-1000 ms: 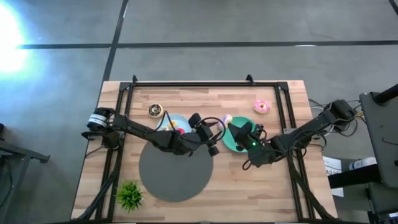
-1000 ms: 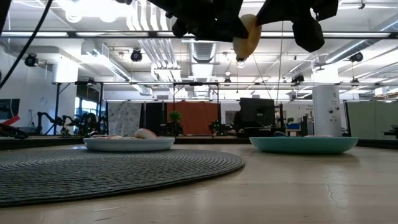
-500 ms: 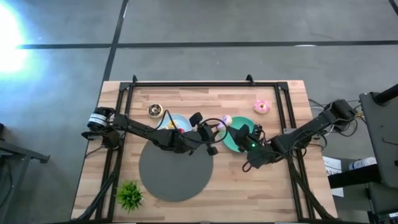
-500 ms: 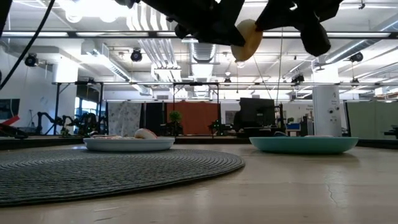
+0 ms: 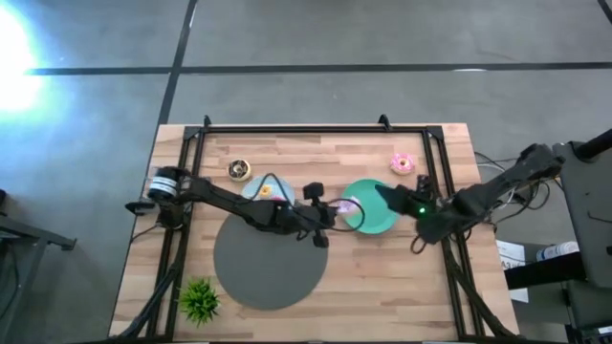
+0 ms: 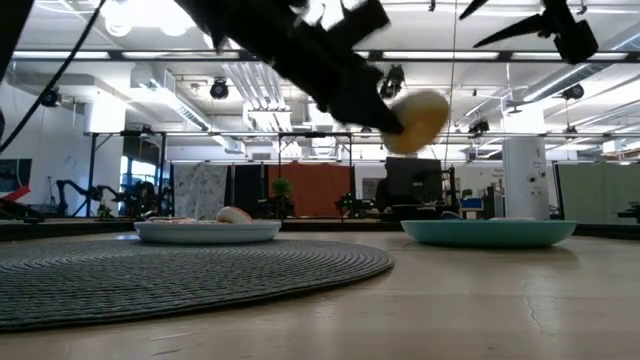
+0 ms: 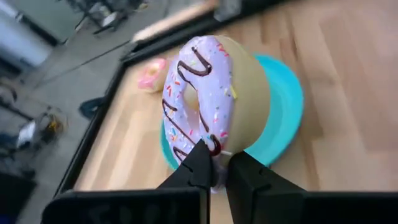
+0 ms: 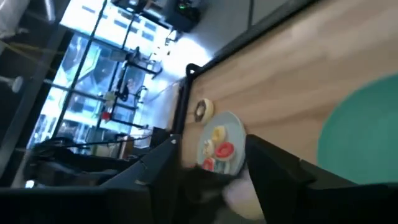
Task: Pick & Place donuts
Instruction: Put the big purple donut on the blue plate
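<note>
1. The left gripper (image 7: 214, 163) is clamped on a large donut (image 7: 214, 102) with light purple icing and brown stripes, held on edge between its fingers and lifted clear of the table (image 5: 382, 277).
2. Just past that gripper lies the green plate (image 5: 375, 215), partly beneath the held donut.
3. The right gripper (image 5: 382, 194) hovers over the far side of the green plate with its fingers partly open, holding nothing.
4. Beyond it, a pink donut (image 5: 403, 163) rests on the table.
</note>
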Robot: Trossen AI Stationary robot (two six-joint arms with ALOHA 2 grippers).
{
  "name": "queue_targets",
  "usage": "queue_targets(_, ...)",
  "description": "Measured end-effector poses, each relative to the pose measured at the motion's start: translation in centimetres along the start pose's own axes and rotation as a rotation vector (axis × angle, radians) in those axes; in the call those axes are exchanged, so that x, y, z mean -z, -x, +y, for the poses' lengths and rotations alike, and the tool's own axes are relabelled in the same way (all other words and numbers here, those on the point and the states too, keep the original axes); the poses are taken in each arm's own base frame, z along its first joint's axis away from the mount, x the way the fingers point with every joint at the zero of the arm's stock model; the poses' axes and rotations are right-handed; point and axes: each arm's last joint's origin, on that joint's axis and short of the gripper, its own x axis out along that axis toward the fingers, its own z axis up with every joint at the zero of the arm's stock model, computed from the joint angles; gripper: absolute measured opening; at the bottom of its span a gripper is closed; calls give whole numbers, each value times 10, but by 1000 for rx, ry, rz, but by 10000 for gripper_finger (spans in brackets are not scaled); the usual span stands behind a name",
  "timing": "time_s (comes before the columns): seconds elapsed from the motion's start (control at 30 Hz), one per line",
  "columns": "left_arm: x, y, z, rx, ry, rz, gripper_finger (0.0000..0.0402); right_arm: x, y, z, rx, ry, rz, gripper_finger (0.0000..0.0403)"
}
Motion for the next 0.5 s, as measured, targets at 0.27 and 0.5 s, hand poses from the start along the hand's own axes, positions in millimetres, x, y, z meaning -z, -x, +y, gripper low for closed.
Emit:
queue_targets(0.27,6,-57,-19,39,-288,64,6,-30,15,7,-63,34,-36,182)
queue_targets(0.5,7,-96,-25,88,-437,176,5,-29,15,7,-61,43,-37,182)
